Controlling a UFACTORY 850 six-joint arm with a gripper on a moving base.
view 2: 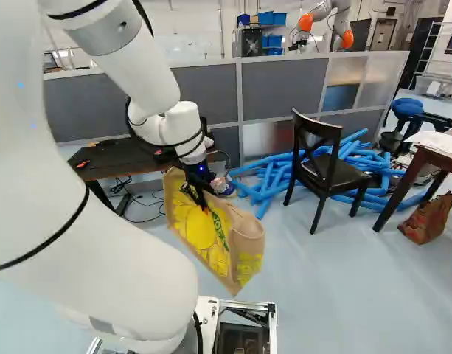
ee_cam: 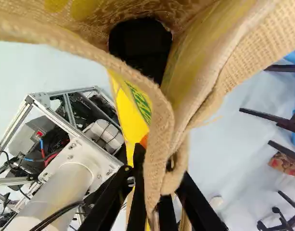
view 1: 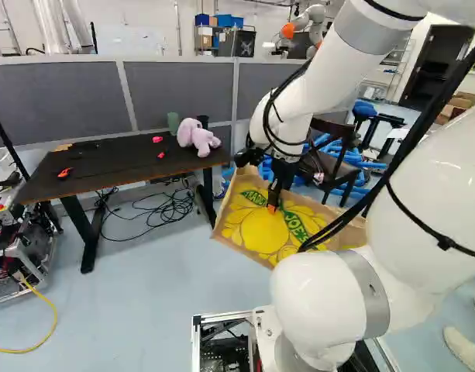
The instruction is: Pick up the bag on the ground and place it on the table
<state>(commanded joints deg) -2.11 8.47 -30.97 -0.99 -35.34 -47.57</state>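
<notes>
In the wrist view the cloth of the bag point(ee_cam: 157, 106) covers part of my end effector point(view 1: 273, 205), and a dark shape point(ee_cam: 140, 43) shows in the bag's mouth; I can't tell what it is. My own arm cuts off the bag's right side in the left base view. In the right base view it hides part of the dark surface point(view 1: 105, 172).

That surface stands beyond the bag and to its left. On it, at the end nearest the bag, sit a pink plush toy point(view 1: 198, 137) and a green cup point(view 1: 173, 122); an orange and black tool point(view 1: 65, 173) lies at the end well apart from the bag. Loose cables point(view 1: 171, 208) are on the floor between the surface's legs. Beyond the bag and to its right are a dark chair point(view 2: 325, 169) and a heap of blue tubes point(view 2: 266, 177), and a grey partition point(view 2: 281, 85) runs behind them.

My end effector is closed on the bag's upper edge, folded cloth pinched between its two fingers. The bag hangs tilted below it, near the surface but apart from it; I can't tell how far its bottom clears the floor.
</notes>
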